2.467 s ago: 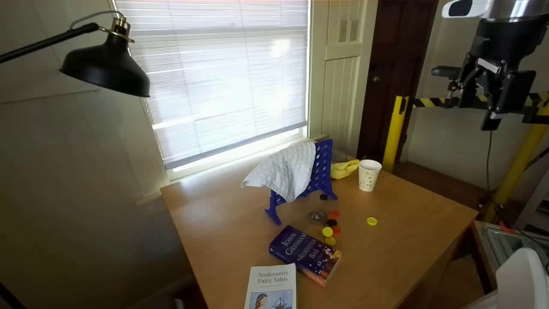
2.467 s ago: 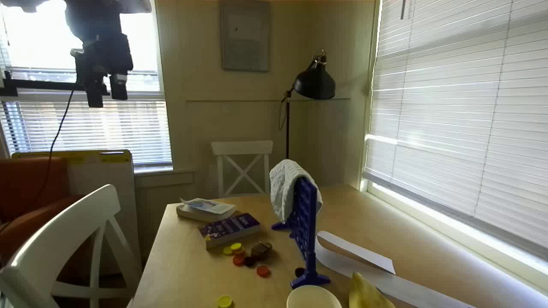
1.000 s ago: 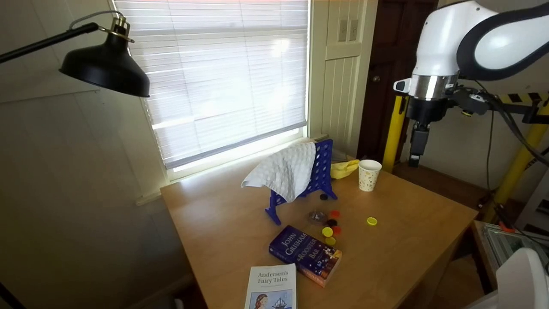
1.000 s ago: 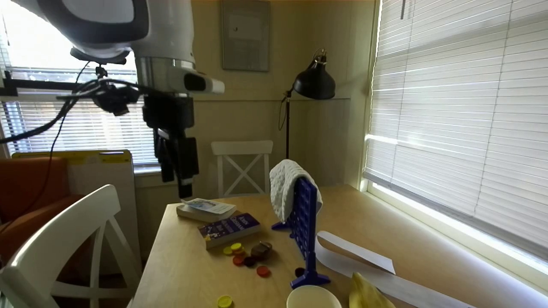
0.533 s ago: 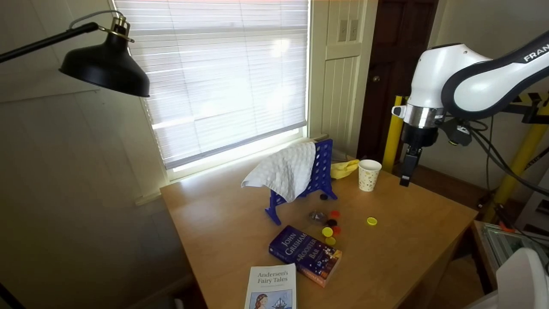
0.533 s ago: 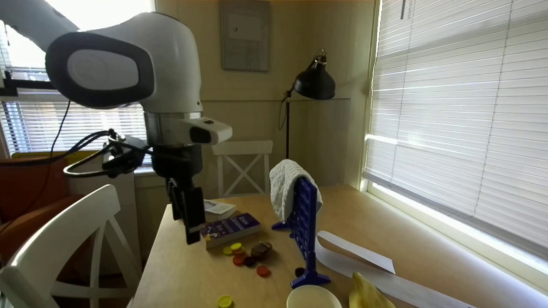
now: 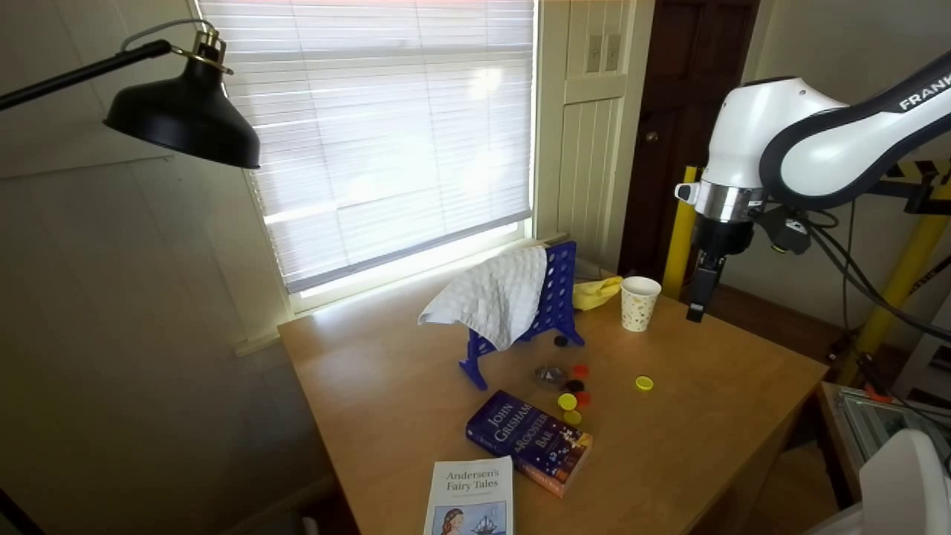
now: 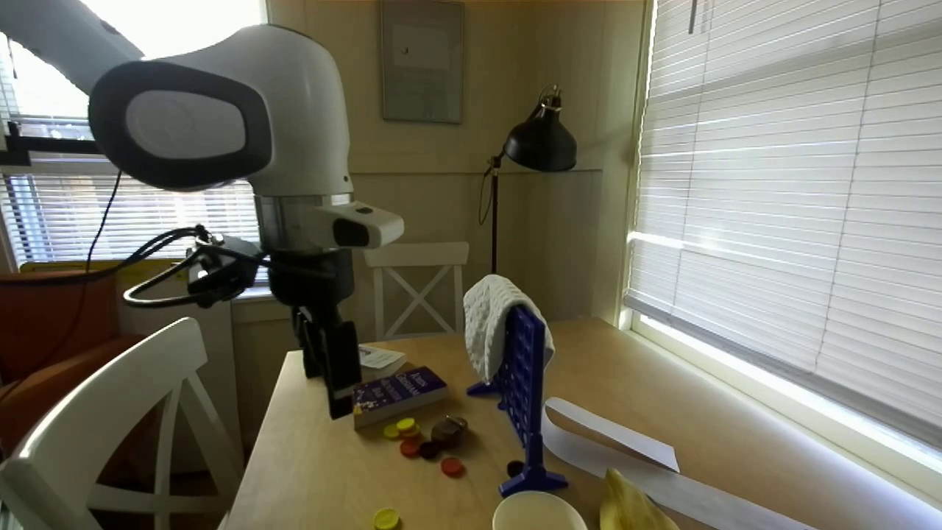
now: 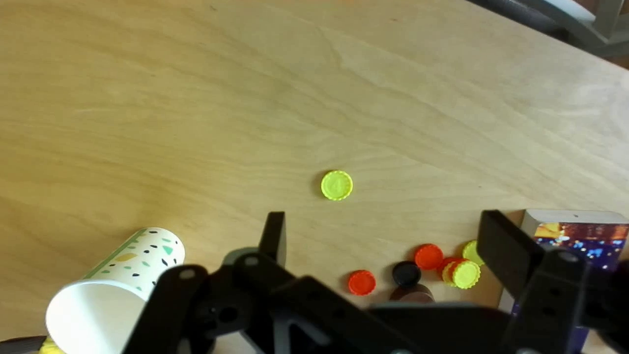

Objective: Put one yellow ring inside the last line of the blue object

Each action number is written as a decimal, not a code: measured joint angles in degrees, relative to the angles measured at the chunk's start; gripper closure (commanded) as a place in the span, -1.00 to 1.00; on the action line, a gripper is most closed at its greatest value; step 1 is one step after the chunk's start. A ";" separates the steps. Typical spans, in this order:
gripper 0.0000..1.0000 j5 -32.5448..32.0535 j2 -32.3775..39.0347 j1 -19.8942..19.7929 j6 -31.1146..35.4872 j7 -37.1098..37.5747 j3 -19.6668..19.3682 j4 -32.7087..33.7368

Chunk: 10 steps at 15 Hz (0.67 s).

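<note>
The gripper [image 9: 384, 216] hangs over the table [image 9: 196, 98], spread wide and holding nothing. The lone yellow ring [image 9: 337, 185] lies flat there, off to one side; I'd centre over it, pinch its rim squarely, then tip it on edge for the blue rack [image 8: 526, 383], clear of the cloth [image 7: 499, 293].

In ext. view, on worktop [image 7: 661, 453]: ring [image 7: 644, 383] R of other pcs [image 7: 580, 370], in front of cup [image 7: 638, 312]; rack [image 7: 565, 293] behind pcs, w/ cloth [image 7: 494, 297] over it; books [image 7: 520, 440] front L.
</note>
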 measured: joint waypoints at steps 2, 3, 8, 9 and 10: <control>-1.00 1.41 3.55 0.15 3.90 -0.09 -0.03 0.11; -1.00 2.13 5.73 0.20 6.10 -0.19 -0.06 0.22; -1.00 9.27 18.94 0.55 19.99 -2.69 -0.47 2.01; -1.00 10.80 21.71 0.56 22.04 -3.34 -0.44 2.79; -1.00 12.21 24.44 0.56 23.61 -3.91 -0.33 3.74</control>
